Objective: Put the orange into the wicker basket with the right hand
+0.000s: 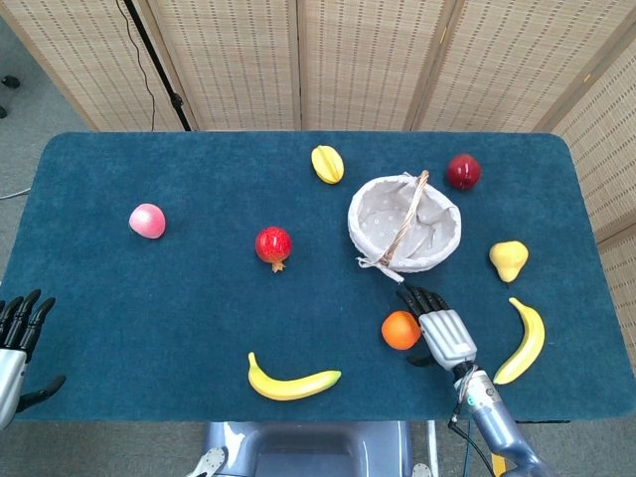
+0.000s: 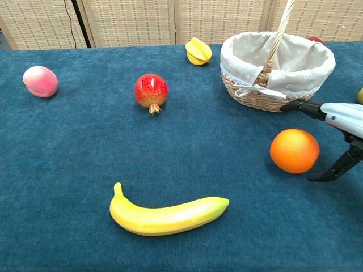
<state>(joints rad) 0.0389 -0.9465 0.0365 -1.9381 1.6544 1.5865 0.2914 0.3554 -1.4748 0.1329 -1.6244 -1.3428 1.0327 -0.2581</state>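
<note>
The orange (image 1: 400, 330) (image 2: 294, 151) lies on the blue table front of the wicker basket (image 1: 404, 224) (image 2: 276, 62), which has a pale cloth lining and an upright handle. My right hand (image 1: 437, 327) (image 2: 336, 131) hovers just right of the orange with fingers spread and nothing in it; its fingertips point toward the basket and the thumb hangs low beside the fruit. My left hand (image 1: 18, 333) stays open at the table's front left corner, far from everything.
A banana (image 1: 293, 382) (image 2: 168, 215) lies front centre, another banana (image 1: 524, 341) and a pear (image 1: 508, 259) to the right. A pomegranate (image 1: 273, 244), a starfruit (image 1: 327, 163), a red apple (image 1: 462, 171) and a pink peach (image 1: 147, 221) are scattered further back.
</note>
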